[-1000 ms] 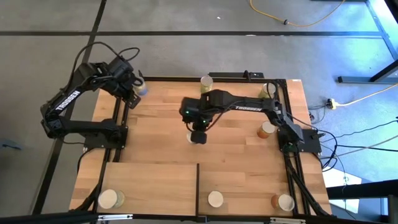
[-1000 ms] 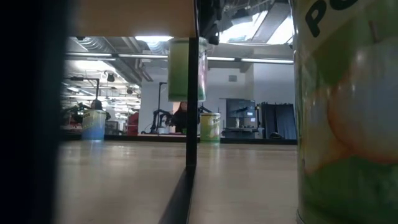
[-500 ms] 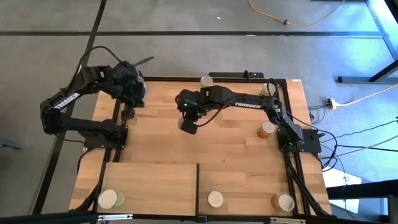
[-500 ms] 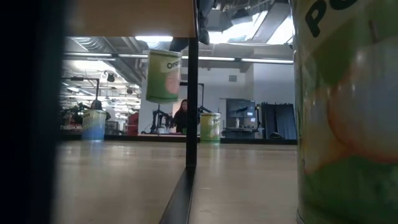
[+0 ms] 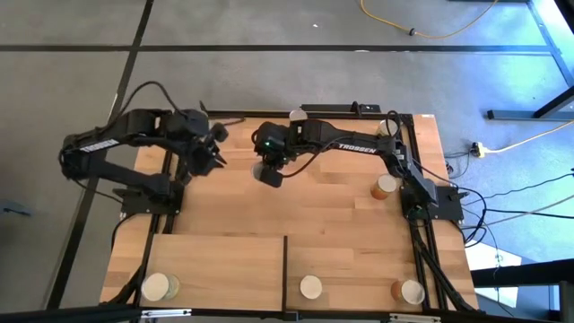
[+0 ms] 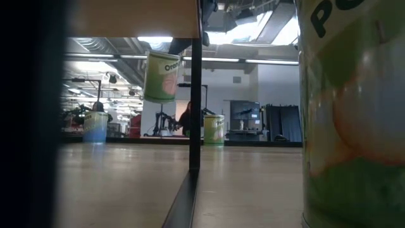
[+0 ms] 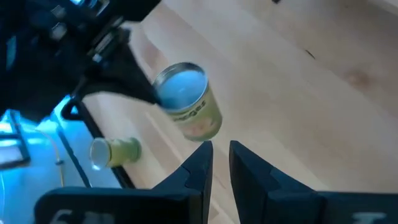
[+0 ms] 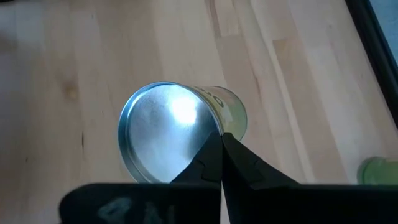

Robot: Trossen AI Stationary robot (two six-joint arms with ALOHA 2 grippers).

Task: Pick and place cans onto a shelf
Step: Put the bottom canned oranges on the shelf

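Right gripper (image 5: pixel 269 175) lifts a can near the worktop's far edge.
Its fingers are pinched shut on the green-sided metal can's (image 8: pixel 177 134) rim; left gripper (image 5: pixel 215 151), slightly parted, holds nothing.

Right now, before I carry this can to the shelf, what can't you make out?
High view: the right gripper covers the lifted can.
Low view: a near can, cut off by the picture's edges, blocks everything behind it on the right.
Low view: a dark blur hides the left side.
Right wrist view: the lifted can's label is mostly behind its top.
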